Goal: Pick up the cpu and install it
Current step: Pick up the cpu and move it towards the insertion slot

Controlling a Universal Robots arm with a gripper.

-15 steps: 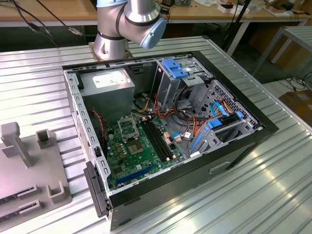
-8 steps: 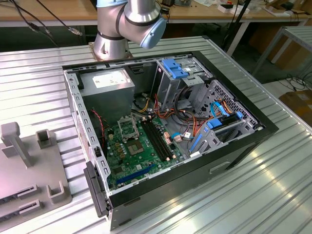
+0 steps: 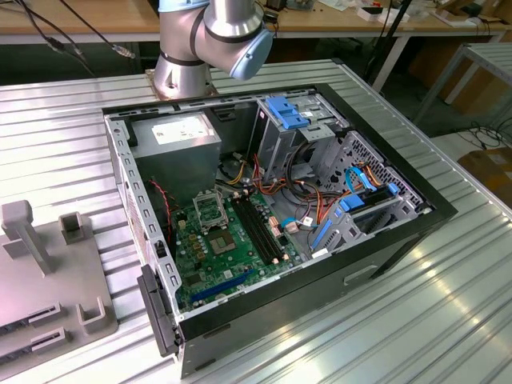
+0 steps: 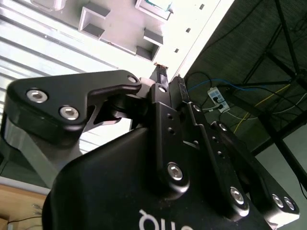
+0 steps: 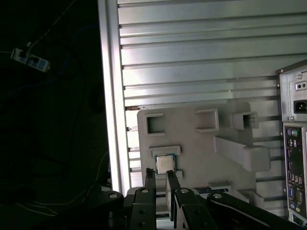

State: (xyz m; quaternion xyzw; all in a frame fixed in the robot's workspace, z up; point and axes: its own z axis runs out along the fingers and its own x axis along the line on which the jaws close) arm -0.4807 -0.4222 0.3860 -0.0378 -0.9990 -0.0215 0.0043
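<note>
Black claw [image 5: 160, 173]: fingers a narrow gap apart, gripping nothing, hanging over the cpu [image 5: 164, 164]. The cpu is a silvery square lying flat in a slot of the grey tray [image 5: 192, 143], untouched. Beyond it are the ribbed metal table [image 5: 192, 57] and the open computer case [image 3: 416, 210] with its socket [image 3: 210, 210]. I judge this the pick-up approach; my grip calls for fingers straddling the cpu's edges.

One cpu [image 5: 164, 165] lies just past the one claw's [image 5: 160, 178] two fingers [image 5: 150, 186], on one grey tray [image 5: 192, 143]. One computer box [image 3: 320, 300].
</note>
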